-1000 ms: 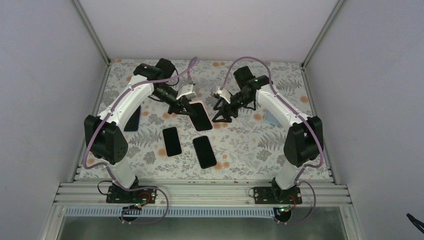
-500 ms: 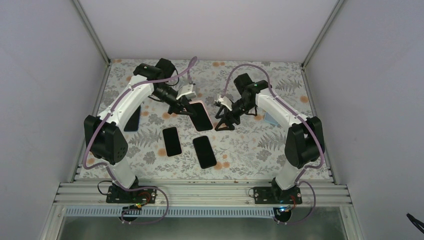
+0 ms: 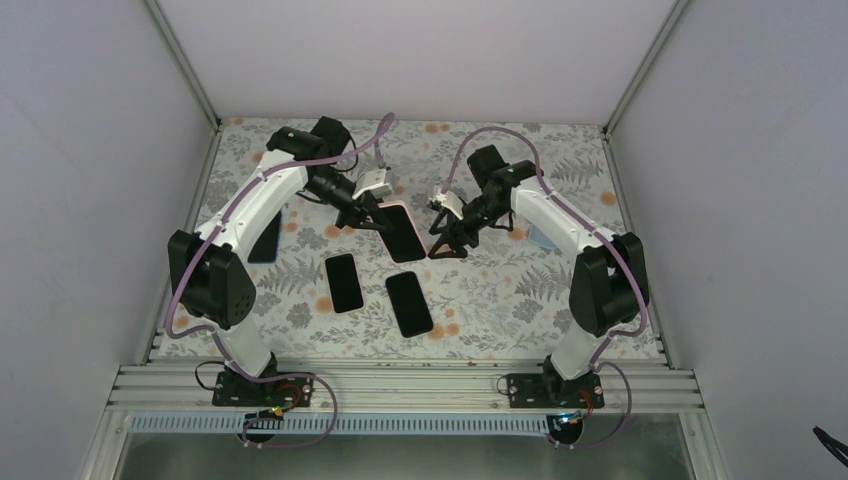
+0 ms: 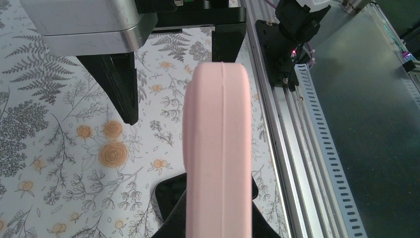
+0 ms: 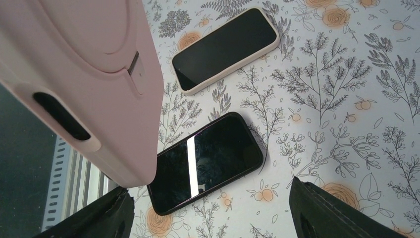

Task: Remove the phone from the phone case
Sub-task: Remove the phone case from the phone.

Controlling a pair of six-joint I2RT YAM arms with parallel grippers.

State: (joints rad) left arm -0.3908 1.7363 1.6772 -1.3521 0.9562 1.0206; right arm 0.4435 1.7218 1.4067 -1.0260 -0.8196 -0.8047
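A phone with a dark screen sits in a pink case (image 3: 402, 232). My left gripper (image 3: 372, 220) is shut on the case's far end and holds it above the table. In the left wrist view the case's pink edge (image 4: 218, 148) fills the middle, with my fingers (image 4: 171, 225) clamped at its base. My right gripper (image 3: 446, 243) is open just right of the case, jaws spread wide. In the right wrist view the case's pink back (image 5: 84, 74) is at upper left, beside my left finger (image 5: 94, 218); nothing is between the fingers.
Two phones lie on the floral table in front: one (image 3: 343, 282) left, one (image 3: 409, 303) right. The right wrist view shows a beige-cased phone (image 5: 225, 49) and a black phone (image 5: 208, 161). A dark phone (image 3: 265, 238) lies far left and a pale blue object (image 3: 540, 235) far right.
My right gripper has moved toward the front and lower, closing in on the right side of the held pink case. The left gripper and the case have stayed put.
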